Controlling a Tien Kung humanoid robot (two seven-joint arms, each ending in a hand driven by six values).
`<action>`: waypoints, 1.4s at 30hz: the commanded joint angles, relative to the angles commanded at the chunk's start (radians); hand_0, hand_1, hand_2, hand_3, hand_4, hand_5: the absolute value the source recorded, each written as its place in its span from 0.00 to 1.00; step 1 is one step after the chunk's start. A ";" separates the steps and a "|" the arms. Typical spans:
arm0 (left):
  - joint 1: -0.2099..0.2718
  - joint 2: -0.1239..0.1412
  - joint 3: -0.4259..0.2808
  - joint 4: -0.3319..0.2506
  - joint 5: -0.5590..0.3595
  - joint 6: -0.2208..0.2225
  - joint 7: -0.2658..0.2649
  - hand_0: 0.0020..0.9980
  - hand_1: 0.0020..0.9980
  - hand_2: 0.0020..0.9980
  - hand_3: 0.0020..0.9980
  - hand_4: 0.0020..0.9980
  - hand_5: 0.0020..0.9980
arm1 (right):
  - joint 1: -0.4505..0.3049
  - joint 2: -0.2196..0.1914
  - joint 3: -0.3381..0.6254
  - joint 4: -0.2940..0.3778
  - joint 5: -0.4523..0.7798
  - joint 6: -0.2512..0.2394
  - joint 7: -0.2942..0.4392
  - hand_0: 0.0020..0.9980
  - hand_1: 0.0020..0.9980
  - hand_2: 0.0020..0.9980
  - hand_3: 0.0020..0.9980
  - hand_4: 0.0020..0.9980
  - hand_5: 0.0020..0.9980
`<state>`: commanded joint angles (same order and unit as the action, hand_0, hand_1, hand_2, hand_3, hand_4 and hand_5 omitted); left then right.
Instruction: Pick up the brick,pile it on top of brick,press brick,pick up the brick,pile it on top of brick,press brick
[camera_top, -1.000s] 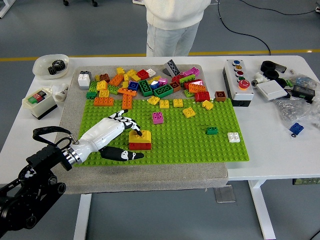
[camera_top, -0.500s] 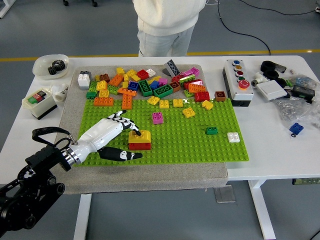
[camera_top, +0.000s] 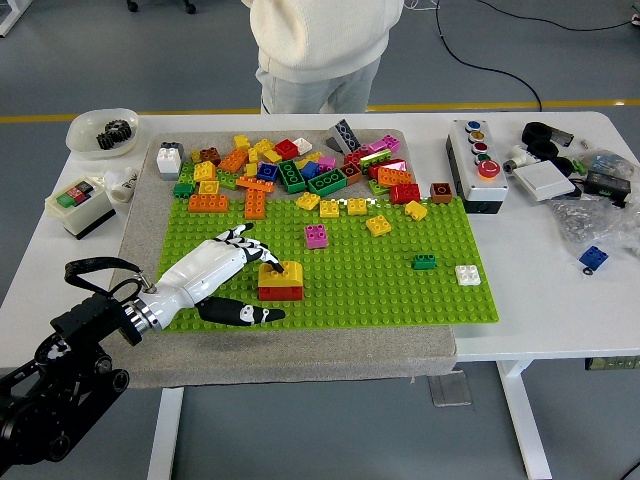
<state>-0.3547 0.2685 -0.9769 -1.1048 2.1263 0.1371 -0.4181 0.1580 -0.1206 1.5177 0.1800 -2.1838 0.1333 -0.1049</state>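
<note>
While pressing down, rests the left hand (camera_top: 225, 268) on the green baseplate (camera_top: 400, 290), fingers (camera_top: 262, 262) stretched out loosely and grasping nothing, fingertips laid on top of the yellow brick (camera_top: 283, 273). Sits that yellow brick squarely on the red brick (camera_top: 279, 293), just ahead of the fingertips, probably so the push seats the studs. Lies the thumb (camera_top: 250, 314) flat beside the stack, apparently to steady the hand. Past the fingertips, stands a pink brick (camera_top: 316, 236) alone, ready as a likely next pick. Farther off, heaps the loose brick pile (camera_top: 300, 170) along the far edge, with a person (camera_top: 315, 50) standing beyond.
</note>
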 joint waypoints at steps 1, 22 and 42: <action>0.000 0.000 -0.001 0.000 -0.002 0.000 -0.001 1.00 0.82 0.74 0.60 0.97 0.85 | 0.000 0.000 -0.001 0.000 0.001 0.000 0.000 0.74 0.65 0.71 0.58 0.81 0.37; 0.004 0.004 -0.052 -0.065 -0.145 0.019 -0.032 1.00 0.80 0.73 0.60 0.97 0.83 | -0.001 0.000 0.001 0.000 0.004 0.000 -0.001 0.74 0.65 0.71 0.58 0.81 0.37; -0.016 0.004 -0.119 -0.083 -0.169 0.029 -0.024 1.00 0.77 0.71 0.60 0.98 0.81 | -0.002 0.001 -0.004 0.000 0.003 0.002 -0.001 0.74 0.65 0.71 0.58 0.81 0.37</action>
<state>-0.3712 0.2721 -1.0961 -1.1882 1.9575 0.1664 -0.4422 0.1560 -0.1199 1.5136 0.1800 -2.1811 0.1350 -0.1059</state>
